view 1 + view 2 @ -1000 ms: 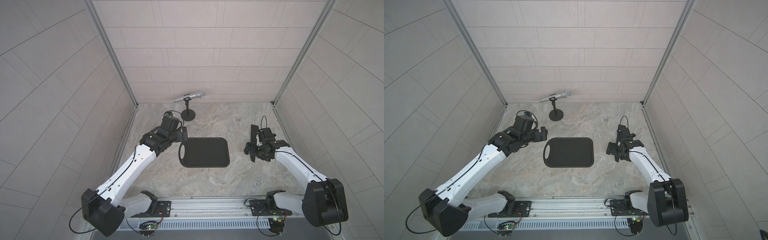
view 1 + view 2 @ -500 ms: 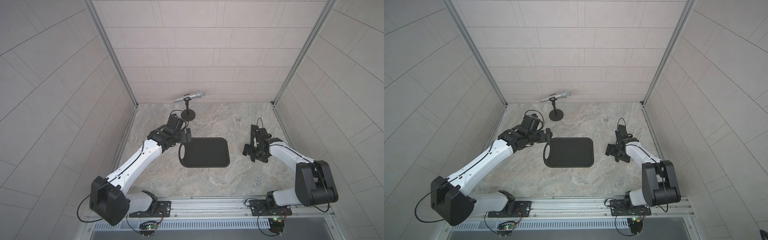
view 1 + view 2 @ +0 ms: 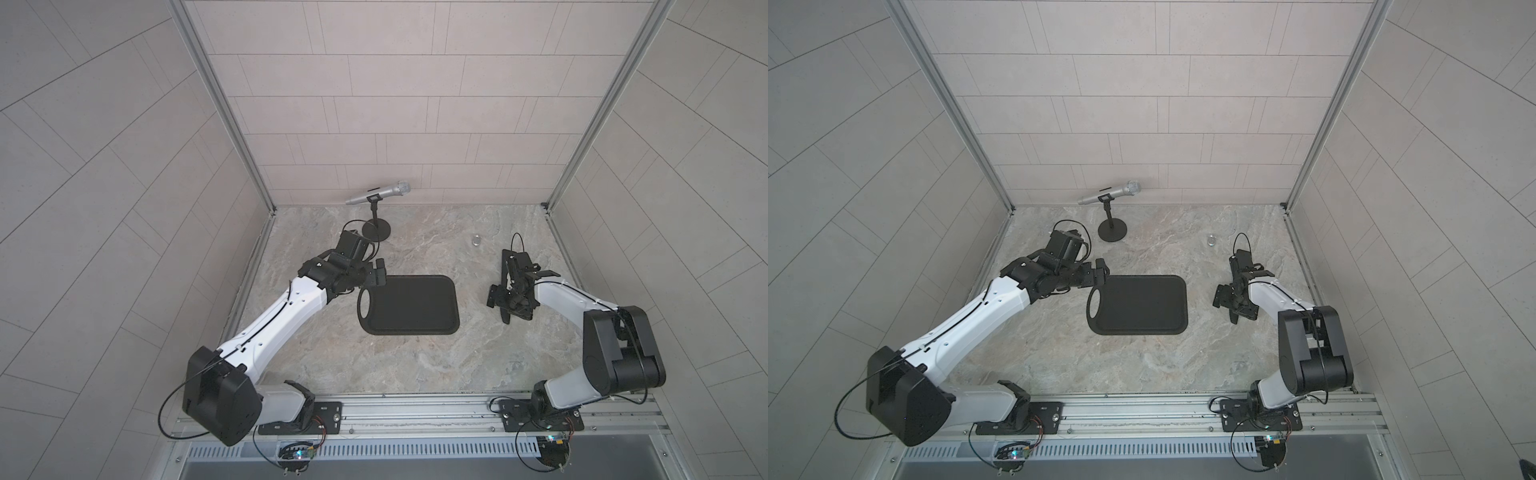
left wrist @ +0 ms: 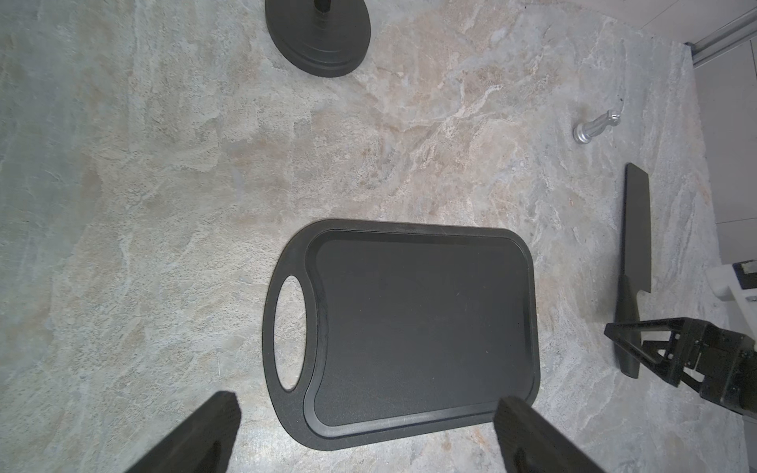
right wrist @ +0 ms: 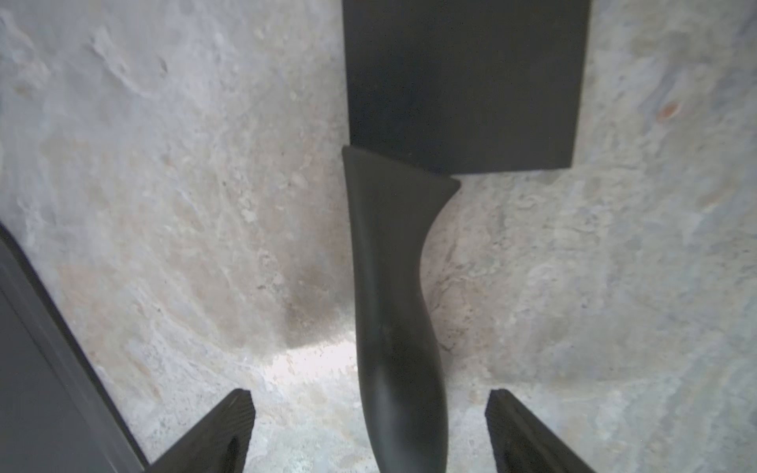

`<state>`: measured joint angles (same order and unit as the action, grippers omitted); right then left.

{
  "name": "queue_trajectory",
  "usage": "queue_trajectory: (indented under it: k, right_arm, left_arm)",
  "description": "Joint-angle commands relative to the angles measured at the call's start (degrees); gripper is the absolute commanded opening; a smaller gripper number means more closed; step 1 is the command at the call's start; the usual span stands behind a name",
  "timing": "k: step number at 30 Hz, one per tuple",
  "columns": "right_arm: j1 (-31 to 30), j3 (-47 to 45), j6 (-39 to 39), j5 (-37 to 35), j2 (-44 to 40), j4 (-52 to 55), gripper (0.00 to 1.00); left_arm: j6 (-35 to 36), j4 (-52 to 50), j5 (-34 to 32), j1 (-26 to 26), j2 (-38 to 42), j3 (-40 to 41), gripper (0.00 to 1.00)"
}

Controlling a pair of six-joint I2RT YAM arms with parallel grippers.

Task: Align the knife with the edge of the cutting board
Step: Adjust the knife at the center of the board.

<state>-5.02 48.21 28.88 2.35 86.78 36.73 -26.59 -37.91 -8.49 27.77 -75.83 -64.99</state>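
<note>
Right gripper [image 5: 368,409], fingers spread wide, straddles the knife [image 5: 391,266] handle without gripping; long axis runs straight ahead, roughly parallel to the cutting board [image 3: 409,305] short edge, well apart.

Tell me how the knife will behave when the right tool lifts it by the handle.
Probably stiff: the knife looks rigid and one-piece. Held at the slim handle, its broad blade likely makes it front-heavy, so it may pivot in the right tool. The smooth, curved handle might slip; being flat, it should not roll.
</note>
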Motion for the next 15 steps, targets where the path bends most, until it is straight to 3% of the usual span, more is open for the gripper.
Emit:
queue_trajectory:
  k: [1,8,15]
  right_arm:
    - [0.65,1.63,-0.70,-0.99,1.45,-0.16,0.85]
    - [1.84,4.31,-0.76,-0.35,4.04,-0.44,0.78]
    - [2.25,9.05,-1.41,-0.72,9.18,0.01,0.55]
  left_arm:
    - [-0.31,-0.71,1.02,0.09,-0.66,-1.02,1.00]
    - [-0.75,-0.49,2.75,0.09,-1.93,-1.13,1.00]
    - [-0.86,-0.41,3.19,0.16,-2.33,-0.94,1.00]
